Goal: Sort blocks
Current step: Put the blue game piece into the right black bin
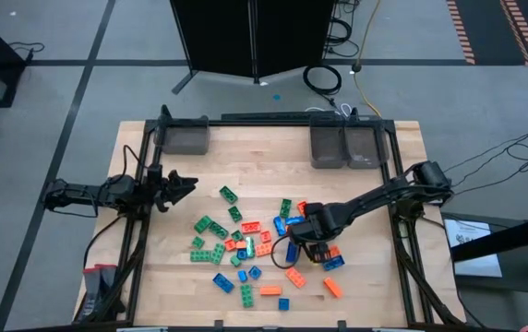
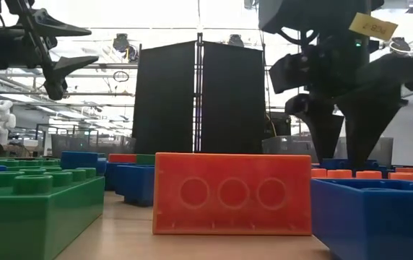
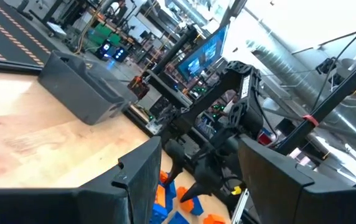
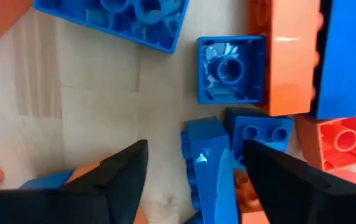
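Note:
Green, orange and blue blocks lie scattered on the wooden table, green mostly left, orange and blue mostly right. My right gripper points down into the blue and orange cluster. It is open, and its fingers stand on either side of a small blue block lying on the wood, without touching it. A square blue block lies hollow side up just beyond. My left gripper hangs open over the table's left edge, away from the blocks, with nothing between its fingers.
Three grey bins stand along the far edge: one at the left and two side by side at the right. Bare wood lies between bins and blocks. An orange block stands close before the low camera.

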{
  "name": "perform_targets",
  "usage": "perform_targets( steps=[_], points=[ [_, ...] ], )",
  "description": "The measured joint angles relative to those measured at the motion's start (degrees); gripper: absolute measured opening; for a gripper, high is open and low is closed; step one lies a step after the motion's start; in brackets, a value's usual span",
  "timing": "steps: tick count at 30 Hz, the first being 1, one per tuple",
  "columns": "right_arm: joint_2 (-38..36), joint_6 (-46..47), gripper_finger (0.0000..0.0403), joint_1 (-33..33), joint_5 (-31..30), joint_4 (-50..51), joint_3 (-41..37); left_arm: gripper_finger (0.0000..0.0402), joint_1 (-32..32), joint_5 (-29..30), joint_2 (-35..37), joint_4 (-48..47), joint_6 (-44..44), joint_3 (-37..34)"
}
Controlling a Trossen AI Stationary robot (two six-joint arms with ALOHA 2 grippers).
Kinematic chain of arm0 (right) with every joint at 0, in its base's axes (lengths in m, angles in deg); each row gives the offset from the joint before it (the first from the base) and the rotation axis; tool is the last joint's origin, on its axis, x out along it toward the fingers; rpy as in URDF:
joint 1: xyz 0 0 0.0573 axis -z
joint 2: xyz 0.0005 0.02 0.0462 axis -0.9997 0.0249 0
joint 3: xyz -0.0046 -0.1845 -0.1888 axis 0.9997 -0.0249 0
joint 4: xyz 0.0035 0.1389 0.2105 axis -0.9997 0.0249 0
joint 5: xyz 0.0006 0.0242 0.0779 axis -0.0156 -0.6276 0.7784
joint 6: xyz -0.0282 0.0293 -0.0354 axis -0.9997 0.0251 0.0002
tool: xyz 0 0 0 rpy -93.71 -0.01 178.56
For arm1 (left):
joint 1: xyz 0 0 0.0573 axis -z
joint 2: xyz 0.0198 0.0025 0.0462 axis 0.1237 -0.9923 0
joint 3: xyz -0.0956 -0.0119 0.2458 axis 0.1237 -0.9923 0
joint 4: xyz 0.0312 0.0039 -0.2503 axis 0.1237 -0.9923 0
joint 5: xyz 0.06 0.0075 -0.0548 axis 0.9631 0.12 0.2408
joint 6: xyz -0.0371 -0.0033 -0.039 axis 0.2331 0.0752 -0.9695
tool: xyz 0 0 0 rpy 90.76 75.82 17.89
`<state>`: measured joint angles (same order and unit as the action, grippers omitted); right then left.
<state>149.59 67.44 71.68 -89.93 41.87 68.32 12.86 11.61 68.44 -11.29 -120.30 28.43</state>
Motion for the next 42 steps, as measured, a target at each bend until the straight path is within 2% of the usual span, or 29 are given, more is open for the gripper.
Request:
perform_targets(
  steps=[4,9,15,25,26,29,32,34,38,42],
  points=[
    [0.09,0.32,0.0176,-0.01,-2.08,0.62,-0.03,0.0215,0.00,0.00,-0.14,-1.38,0.07,0.00],
    [0.11,1.04,0.0068,0.35,-3.89,2.12,-0.05,0.0215,0.00,0.02,-0.17,-2.81,-0.01,0.00],
    [0.33,3.74,0.0067,0.64,-3.98,3.46,1.11,0.0215,0.00,0.04,-0.17,-2.76,-0.03,0.00],
    [-4.77,3.72,0.0067,1.18,-4.79,6.83,10.17,0.0215,0.00,0.07,-0.19,-2.84,-0.03,0.02],
    [-5.66,4.34,0.0067,1.48,-6.43,7.42,10.69,0.0215,0.00,0.08,-0.20,-2.84,-0.03,0.02],
    [-9.44,10.95,0.0067,3.76,-17.68,13.41,11.78,0.0215,0.00,0.09,-0.19,-2.83,-0.05,0.02],
    [-14.04,20.25,0.0067,8.17,-27.89,20.90,11.80,0.0215,0.00,0.09,-0.20,-2.80,-0.08,0.02],
    [-17.44,27.62,0.0067,12.66,-32.15,27.93,11.80,0.0215,0.00,0.15,-0.19,-2.76,-0.08,0.02],
    [-23.32,38.56,0.0067,24.62,-33.76,37.70,10.10,0.0215,0.00,0.23,-0.19,-2.71,-0.10,0.02],
    [-28.22,43.15,0.0067,36.88,-33.21,37.22,5.87,0.0215,0.00,1.08,-0.19,-2.64,-0.16,0.03]
  ],
)
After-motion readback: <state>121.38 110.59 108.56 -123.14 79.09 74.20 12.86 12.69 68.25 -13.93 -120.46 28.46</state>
